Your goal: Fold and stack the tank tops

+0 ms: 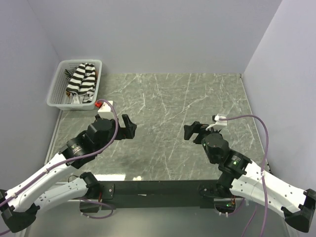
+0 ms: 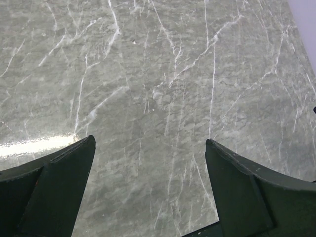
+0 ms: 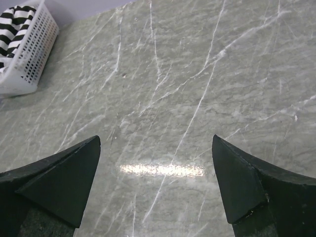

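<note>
**Tops sitting in basket, both grippers empty**

The left gripper (image 1: 130,124) and right gripper (image 1: 193,132) are hovering over the near half of the worktop (image 1: 173,94). Both are spread wide and holding nothing, and the wrist views are showing only bare marble between the fingers. The tank tops (image 1: 82,80) are lying bunched in the basket (image 1: 58,102) at the far left corner. The black-and-white striped one is sitting on top and hiding most of the others.

Folding is not yet begun.

Risks:
- The gripper may be pinching two layers at once, so several tops may be coming out together.
- Fabric may be catching on the mesh and dragging the light basket along or tipping it.
- The left arm is reaching just beside the basket and may be knocking it.
</note>
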Robot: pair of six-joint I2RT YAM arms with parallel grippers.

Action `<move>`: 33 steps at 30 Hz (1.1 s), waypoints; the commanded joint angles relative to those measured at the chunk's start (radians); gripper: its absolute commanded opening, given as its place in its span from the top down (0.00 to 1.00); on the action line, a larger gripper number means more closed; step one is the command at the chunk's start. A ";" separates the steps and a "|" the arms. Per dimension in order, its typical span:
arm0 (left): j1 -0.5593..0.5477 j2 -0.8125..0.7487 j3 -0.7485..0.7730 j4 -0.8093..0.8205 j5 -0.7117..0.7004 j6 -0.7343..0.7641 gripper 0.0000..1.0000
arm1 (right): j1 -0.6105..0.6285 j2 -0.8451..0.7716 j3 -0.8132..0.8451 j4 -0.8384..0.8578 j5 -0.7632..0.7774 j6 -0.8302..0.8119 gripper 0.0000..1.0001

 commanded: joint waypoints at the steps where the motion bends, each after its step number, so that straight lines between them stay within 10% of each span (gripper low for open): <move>1: -0.004 0.005 0.027 0.023 -0.010 0.020 0.01 | 0.006 -0.004 -0.002 0.028 -0.008 -0.019 0.00; 9: 0.030 0.141 0.158 0.057 -0.218 -0.080 0.01 | 0.005 0.044 0.036 0.020 -0.072 -0.046 0.00; 19: 0.675 0.585 0.508 0.161 -0.143 -0.161 0.05 | 0.002 0.220 0.142 0.085 -0.158 -0.098 0.00; 33: 0.952 1.193 0.961 0.193 0.013 -0.004 0.06 | -0.012 0.374 0.200 0.163 -0.238 -0.088 0.00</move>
